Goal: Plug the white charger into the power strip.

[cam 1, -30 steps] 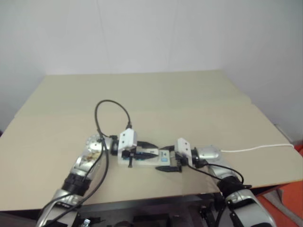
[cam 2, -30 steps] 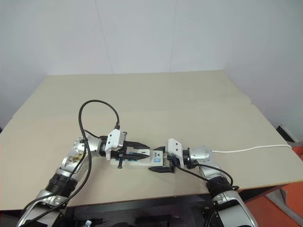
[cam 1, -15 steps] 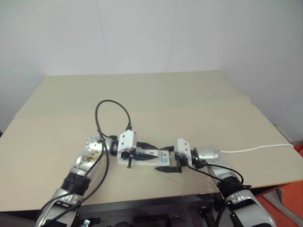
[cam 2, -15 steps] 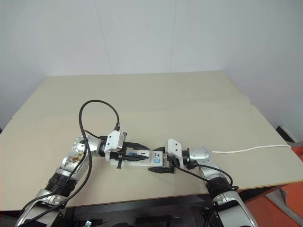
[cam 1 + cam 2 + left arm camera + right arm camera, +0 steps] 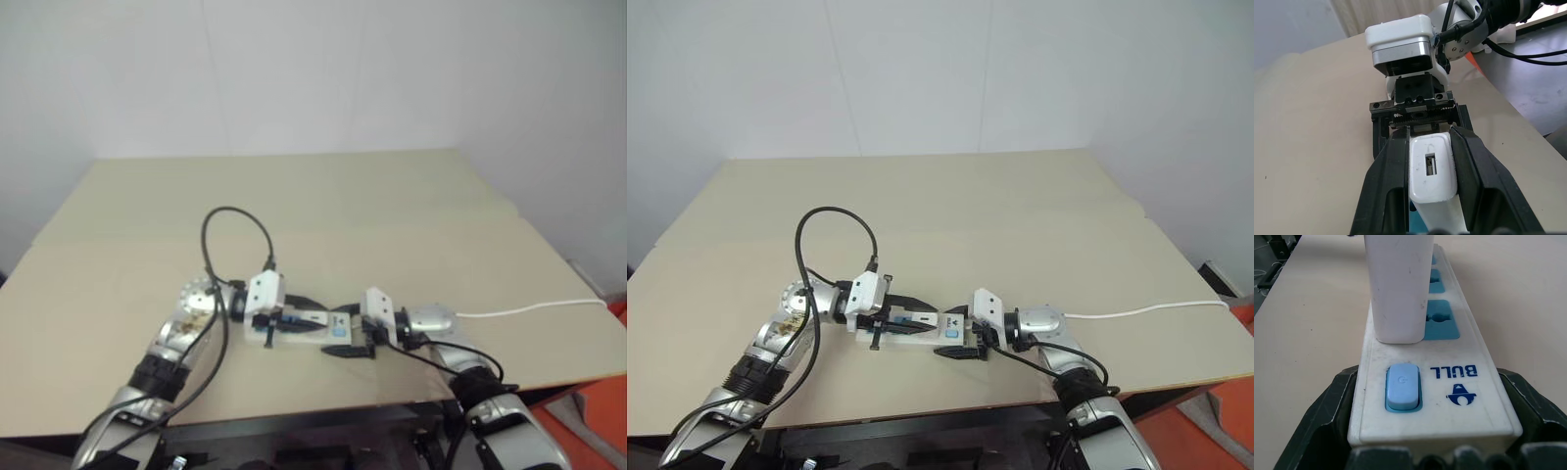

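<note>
White charger [image 5: 1431, 171] pinched between the black fingers of the left gripper [image 5: 1431, 196], standing on the power strip [image 5: 1462, 377] at lower centre of the head views, beside its blue switch [image 5: 1402, 386]. Strip's switch end clamped in the right gripper [image 5: 1435, 450]. Seated fully or not: cannot tell. Likely risks: tilted prongs jamming, smooth glossy plastic slipping, strip skidding on the matte beige table [image 5: 1019, 206]. Rounded block, long flat bar.

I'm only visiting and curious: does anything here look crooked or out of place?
No. The charger, pinched by the left gripper, stands on the power strip over part of the blue socket nearest the switch, so it looks on target. The right gripper clamps the strip's switch end.
</note>
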You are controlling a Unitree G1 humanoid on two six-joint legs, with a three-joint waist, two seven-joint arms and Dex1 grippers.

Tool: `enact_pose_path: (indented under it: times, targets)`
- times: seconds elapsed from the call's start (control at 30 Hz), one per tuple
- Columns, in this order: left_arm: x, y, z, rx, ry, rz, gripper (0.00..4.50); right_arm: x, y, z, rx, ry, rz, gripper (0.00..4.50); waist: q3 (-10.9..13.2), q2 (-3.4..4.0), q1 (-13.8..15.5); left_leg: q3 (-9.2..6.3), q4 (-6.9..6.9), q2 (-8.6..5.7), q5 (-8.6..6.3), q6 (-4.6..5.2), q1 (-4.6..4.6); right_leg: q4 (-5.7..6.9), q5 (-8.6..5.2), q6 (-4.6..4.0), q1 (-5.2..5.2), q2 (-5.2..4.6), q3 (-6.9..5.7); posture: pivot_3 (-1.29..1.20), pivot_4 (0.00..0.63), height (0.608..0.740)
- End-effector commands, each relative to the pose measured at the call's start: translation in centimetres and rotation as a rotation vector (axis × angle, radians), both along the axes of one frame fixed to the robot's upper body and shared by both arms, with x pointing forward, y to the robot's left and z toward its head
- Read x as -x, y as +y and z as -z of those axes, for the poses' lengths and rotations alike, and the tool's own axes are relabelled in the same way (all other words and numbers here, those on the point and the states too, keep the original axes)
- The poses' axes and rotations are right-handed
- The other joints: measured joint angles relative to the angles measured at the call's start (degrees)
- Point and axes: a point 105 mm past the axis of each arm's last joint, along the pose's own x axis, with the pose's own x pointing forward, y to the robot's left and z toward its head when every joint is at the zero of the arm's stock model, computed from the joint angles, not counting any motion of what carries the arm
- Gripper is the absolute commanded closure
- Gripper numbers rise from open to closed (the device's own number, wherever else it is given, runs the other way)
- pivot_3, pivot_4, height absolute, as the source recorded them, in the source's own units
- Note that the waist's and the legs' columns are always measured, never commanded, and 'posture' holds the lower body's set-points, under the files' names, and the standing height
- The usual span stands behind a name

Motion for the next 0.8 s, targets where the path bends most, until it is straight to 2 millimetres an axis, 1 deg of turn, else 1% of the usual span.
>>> enact_pose_path:
  times: [0.03, 0.57, 0.63, 0.67, 0.8]
  targets:
    - [0.5, 1.5, 4.6, -0.167, 0.147, -0.052, 3.54, 0.8, 0.2, 0.9, 0.050, 0.010, -0.040, 1.07, -0.1, 0.00, 0.0, 0.00, 0.00, 0.00, 0.00, 0.00, 0.00, 0.00, 0.00, 0.00, 0.00, 0.00, 0.00, 0.00, 0.150, 0.740]
    - [0.5, 1.4, 4.4, -0.157, 0.160, -0.057, 3.54, 0.9, 0.4, 0.9, 0.045, 0.015, -0.042, 1.07, -0.2, 0.03, 0.0, 0.00, -0.04, 0.00, 0.00, 0.00, 0.00, -0.08, -0.01, -0.01, 0.02, 0.00, -0.01, 0.00, 0.150, 0.740]
    - [0.4, 1.4, 4.4, -0.159, 0.162, -0.060, 2.81, 0.9, 0.4, 0.9, 0.043, 0.016, -0.042, 1.07, -0.2, 0.03, 0.0, 0.00, -0.04, 0.00, 0.00, 0.00, 0.00, -0.08, -0.01, -0.01, 0.02, 0.00, -0.01, 0.00, 0.150, 0.740]
    - [0.4, 1.3, 4.3, -0.159, 0.167, -0.058, 2.60, 0.9, 0.4, 0.9, 0.043, 0.017, -0.042, 1.07, -0.2, 0.05, -0.1, 0.00, -0.05, 0.00, 0.00, 0.00, 0.00, -0.08, -0.01, -0.01, 0.01, 0.00, -0.01, 0.00, 0.150, 0.740]
    - [0.1, 1.1, 3.7, -0.132, 0.165, -0.069, 1.26, 0.9, 0.4, 0.9, 0.041, 0.018, -0.041, 1.07, -0.2, 0.04, 0.2, 0.03, -0.08, 0.03, 0.00, 0.00, -0.09, -0.09, -0.01, -0.01, -0.11, 0.03, -0.02, 0.00, 0.150, 0.740]
